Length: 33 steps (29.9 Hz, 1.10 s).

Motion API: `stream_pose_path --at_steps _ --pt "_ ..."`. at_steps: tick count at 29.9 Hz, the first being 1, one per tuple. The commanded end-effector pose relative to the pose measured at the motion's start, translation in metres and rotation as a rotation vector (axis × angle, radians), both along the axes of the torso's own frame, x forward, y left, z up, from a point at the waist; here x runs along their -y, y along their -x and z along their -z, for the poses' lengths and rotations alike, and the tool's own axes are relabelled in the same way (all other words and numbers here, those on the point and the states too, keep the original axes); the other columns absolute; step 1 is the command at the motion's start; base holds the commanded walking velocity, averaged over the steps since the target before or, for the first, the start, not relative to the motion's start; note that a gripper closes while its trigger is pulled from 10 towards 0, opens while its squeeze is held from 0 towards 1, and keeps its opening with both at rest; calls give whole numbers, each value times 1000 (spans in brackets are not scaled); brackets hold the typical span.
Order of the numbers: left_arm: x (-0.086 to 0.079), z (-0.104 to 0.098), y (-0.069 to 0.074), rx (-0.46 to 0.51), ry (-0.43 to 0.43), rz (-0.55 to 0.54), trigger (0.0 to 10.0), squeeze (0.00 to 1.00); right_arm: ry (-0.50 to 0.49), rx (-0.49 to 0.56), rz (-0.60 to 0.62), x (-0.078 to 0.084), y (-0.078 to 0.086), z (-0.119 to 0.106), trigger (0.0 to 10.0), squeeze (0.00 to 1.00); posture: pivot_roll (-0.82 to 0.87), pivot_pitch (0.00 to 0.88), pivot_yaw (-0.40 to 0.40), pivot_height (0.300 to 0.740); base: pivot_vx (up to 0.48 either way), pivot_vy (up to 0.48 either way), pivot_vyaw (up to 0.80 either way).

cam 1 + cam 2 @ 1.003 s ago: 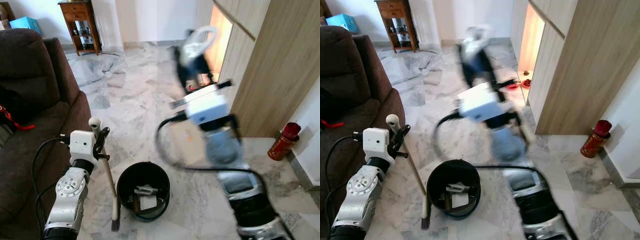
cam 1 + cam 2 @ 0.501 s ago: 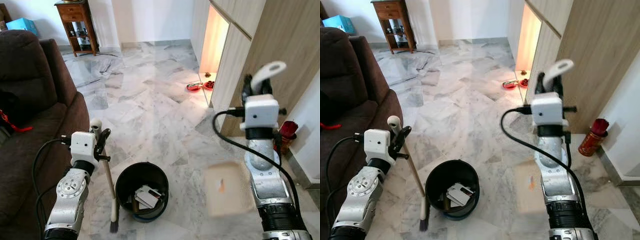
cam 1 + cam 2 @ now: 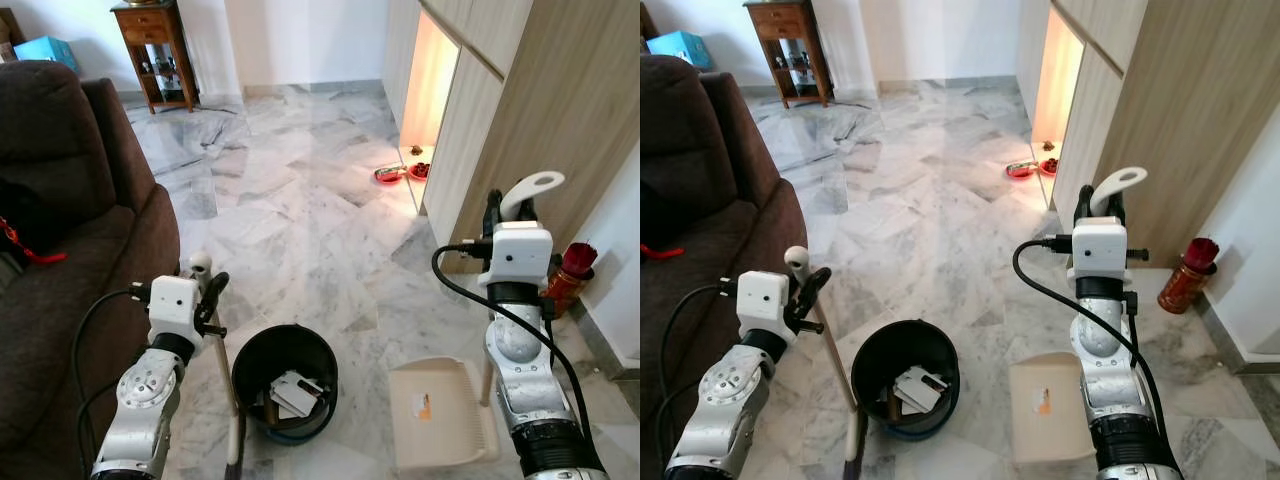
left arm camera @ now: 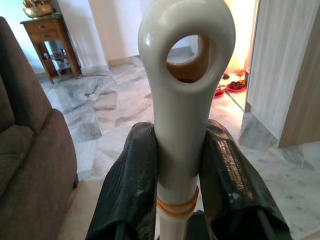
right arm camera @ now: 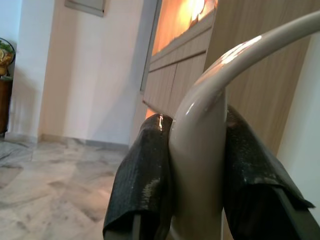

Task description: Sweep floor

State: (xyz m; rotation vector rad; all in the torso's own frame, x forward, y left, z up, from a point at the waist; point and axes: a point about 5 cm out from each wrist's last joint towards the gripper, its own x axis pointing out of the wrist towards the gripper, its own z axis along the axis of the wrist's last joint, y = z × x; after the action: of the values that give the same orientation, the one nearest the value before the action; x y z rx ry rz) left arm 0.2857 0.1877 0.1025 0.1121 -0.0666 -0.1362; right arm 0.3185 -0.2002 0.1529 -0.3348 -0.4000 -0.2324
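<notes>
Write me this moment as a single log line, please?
left gripper: shut on broom handle | right gripper: shut on dustpan handle | dustpan: on marble floor beside black bin holding scraps

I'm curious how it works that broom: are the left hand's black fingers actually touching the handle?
Touching. In the left wrist view, both black fingers press flat against the broom handle, one on each side, no gap.

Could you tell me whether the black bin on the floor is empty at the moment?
No, the black bin has white scraps of paper lying inside it.
</notes>
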Motion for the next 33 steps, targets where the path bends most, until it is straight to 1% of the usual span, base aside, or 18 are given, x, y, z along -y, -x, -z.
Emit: stream_pose_path --at_steps 1,5,19,33 --pt "1 -6 0 18 16 8 10000 0 -4 34 -35 -6 -3 -8 10000 0 -17 0 38 740 0 0 0" --pt "3 -6 1 20 20 6 10000 0 -17 32 -52 -10 -5 -8 10000 0 -23 0 31 740 0 0 0" --pt "7 -5 3 23 19 30 10000 0 -53 21 -79 -16 -5 -5 10000 0 -33 0 27 740 0 0 0" --pt "8 -5 3 26 29 37 10000 0 -62 9 -88 -17 -7 -5 10000 0 -34 0 24 740 0 0 0"
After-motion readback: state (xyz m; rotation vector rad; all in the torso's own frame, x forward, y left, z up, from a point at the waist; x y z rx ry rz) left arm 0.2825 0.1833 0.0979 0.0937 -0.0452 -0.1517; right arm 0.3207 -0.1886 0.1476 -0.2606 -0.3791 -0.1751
